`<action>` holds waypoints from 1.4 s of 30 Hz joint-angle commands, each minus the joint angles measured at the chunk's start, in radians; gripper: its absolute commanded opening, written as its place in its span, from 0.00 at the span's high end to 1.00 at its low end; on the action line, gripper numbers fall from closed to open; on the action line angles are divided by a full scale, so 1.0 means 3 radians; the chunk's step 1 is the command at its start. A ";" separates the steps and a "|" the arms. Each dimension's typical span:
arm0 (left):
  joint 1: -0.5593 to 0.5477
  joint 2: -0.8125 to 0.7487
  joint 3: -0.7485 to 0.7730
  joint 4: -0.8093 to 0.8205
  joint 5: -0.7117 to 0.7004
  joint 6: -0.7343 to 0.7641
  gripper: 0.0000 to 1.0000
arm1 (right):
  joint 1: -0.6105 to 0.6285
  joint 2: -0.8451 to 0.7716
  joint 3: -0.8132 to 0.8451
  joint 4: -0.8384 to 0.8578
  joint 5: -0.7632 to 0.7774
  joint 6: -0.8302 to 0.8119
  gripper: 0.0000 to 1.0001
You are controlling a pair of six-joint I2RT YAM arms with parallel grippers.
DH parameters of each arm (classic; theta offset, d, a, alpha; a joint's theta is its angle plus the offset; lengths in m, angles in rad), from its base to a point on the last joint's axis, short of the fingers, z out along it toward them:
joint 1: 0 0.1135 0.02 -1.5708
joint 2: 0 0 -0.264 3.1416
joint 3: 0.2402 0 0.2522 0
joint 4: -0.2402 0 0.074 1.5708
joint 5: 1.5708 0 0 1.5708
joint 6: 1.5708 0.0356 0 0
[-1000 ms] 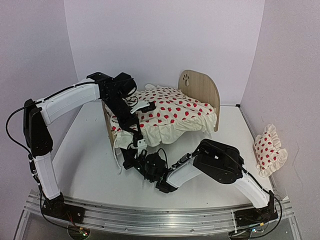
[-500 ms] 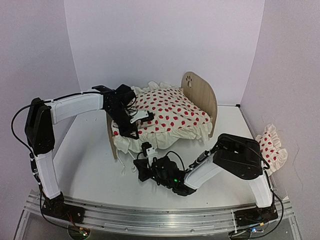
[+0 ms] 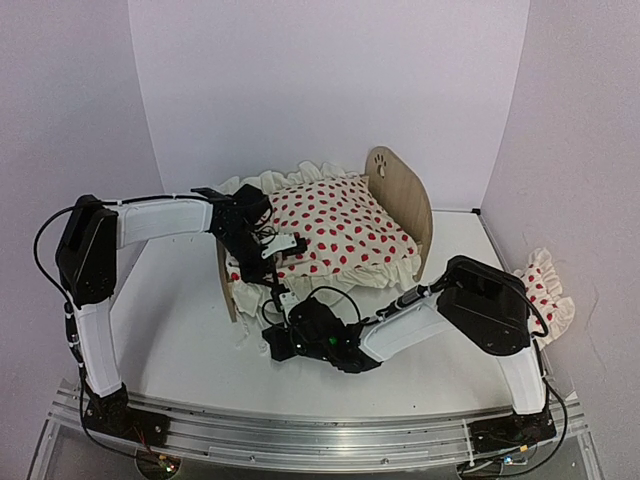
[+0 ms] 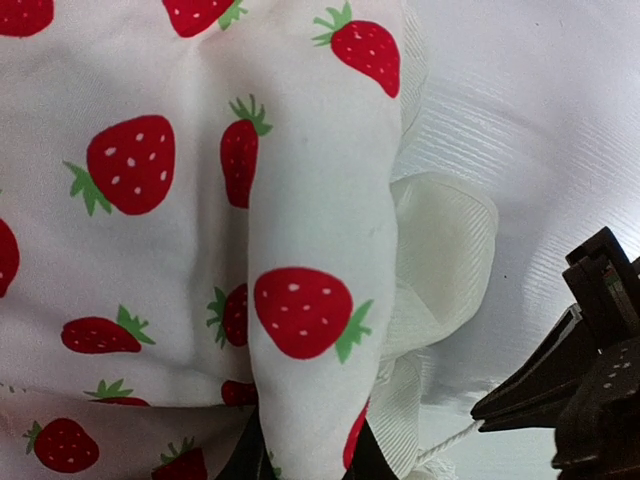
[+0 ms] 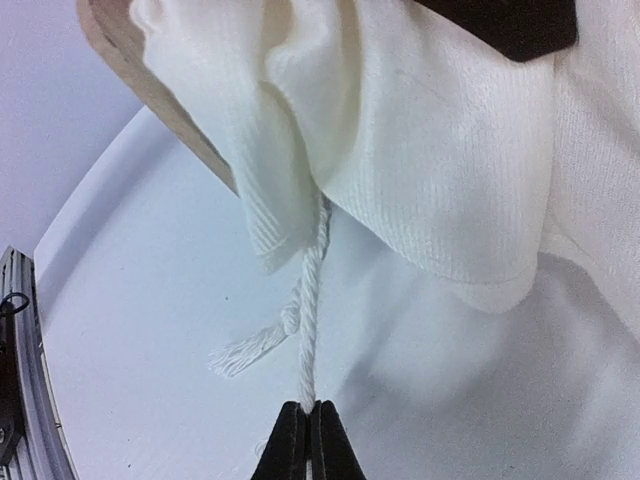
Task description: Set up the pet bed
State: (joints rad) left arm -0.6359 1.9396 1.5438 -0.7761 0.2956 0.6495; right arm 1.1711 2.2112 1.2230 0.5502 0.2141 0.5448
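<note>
Draping stage: the left gripper (image 4: 305,458), nearly closed, pinches the duvet (image 3: 340,225) over the pet bed (image 3: 405,195) (mid-table, rear). The right gripper (image 5: 308,425), fully closed, tensions its cord (image 5: 310,300), presumably straightening the hem.

Closed in on three sides by plain pale-lilac panels: far wall (image 3: 330,80), left wall (image 3: 60,100), right wall (image 3: 585,120). Below, a white table (image 3: 170,330), smooth and matte. Edged along the near side by a ribbed metal rail (image 3: 320,437). Lit evenly, soft shadows only.
</note>
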 commanded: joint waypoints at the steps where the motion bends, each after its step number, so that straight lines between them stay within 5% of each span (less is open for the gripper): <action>1: 0.0196 0.0025 -0.0042 0.0776 -0.0101 0.0393 0.98 | -0.0050 -0.0084 0.0283 -0.0504 -0.0272 0.0252 1.00; 7: 0.0283 -0.0079 -0.0100 0.0624 -0.0102 0.0760 0.94 | -0.0090 0.0095 0.0675 -0.0703 -0.0463 0.0317 1.00; 13: 0.0284 -0.0227 0.0125 -0.0057 0.0552 0.0755 0.36 | -0.0195 0.0150 0.0795 -0.0883 -0.0731 0.0681 1.00; 24: 0.0290 -0.1372 -0.0526 -0.0216 0.1594 0.0814 0.01 | -0.0293 -0.0023 0.0727 -0.1222 -0.0905 0.0816 1.00; 27: 0.0255 -0.1639 -0.0979 -0.0128 0.1519 0.0804 0.15 | -0.0321 -0.0011 0.0739 -0.1220 -0.0939 0.0847 1.00; 29: 0.0138 -0.1769 -0.1478 -0.0009 0.1139 0.0896 0.41 | -0.0333 -0.0003 0.0769 -0.1220 -0.0956 0.0844 1.00; 31: 0.0053 -0.1832 -0.1884 0.0200 0.0763 0.1006 0.52 | -0.0333 -0.0002 0.0792 -0.1222 -0.0956 0.0837 1.00; 35: -0.0017 -0.1657 -0.2308 0.0732 0.0206 0.1096 0.52 | -0.0332 -0.0011 0.0776 -0.1226 -0.0951 0.0835 1.00; 42: -0.0095 -0.1124 -0.2212 0.1108 -0.0111 0.0645 0.47 | -0.0335 -0.0040 0.0743 -0.1230 -0.0878 0.0831 1.00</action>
State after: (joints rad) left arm -0.6434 1.5595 0.8457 -0.5719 0.3449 0.9039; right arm 1.0657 2.2383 1.4361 0.1993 -0.0526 0.7876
